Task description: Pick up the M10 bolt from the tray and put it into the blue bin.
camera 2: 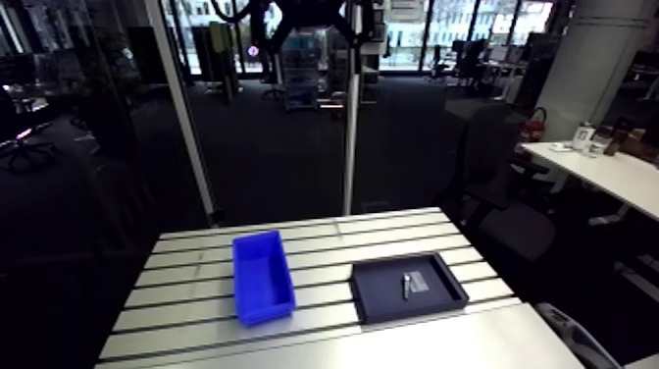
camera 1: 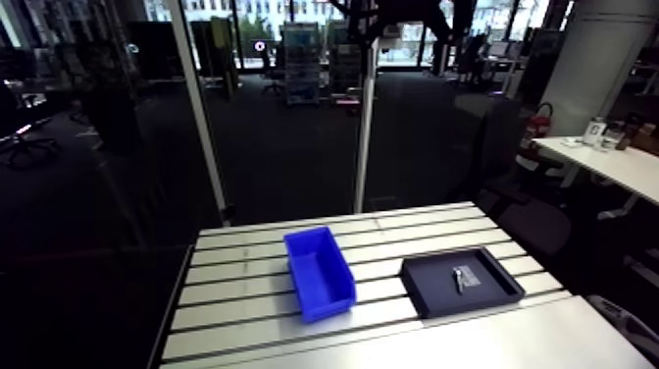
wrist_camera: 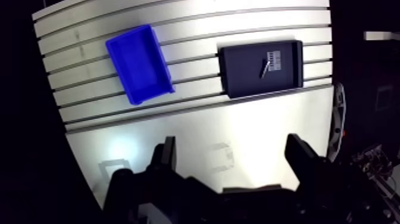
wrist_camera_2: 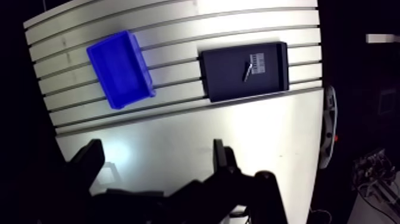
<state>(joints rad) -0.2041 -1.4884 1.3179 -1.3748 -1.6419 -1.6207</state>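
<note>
The pincer (wrist_camera: 232, 156) hangs wide open above the bench (wrist_camera: 256, 125), the bolt (wrist_camera: 263, 67) lying in the tray (wrist_camera: 241, 74) near the blue bin (wrist_camera: 138, 62).

M10 bolt (wrist_camera: 263, 67) too small for me to tell head from thread, pale label (wrist_camera: 275, 59) beside it in the tray (wrist_camera: 244, 76) unreadable, my end effector (wrist_camera: 231, 146) a dark featureless shape, worktop (camera 1: 490, 343) near edge cut off in the arm view

on table (camera 1: 235, 287): bin (camera 1: 319, 271) and tray (camera 1: 431, 285), side by side, not touching | bin: left of tray in the arm view | bolt (camera 1: 458, 281): in the tray, near its middle, next to a small label (camera 1: 470, 275) | gripper (wrist_camera: 232, 149): over the table's near part, well apart from bin and tray
</note>
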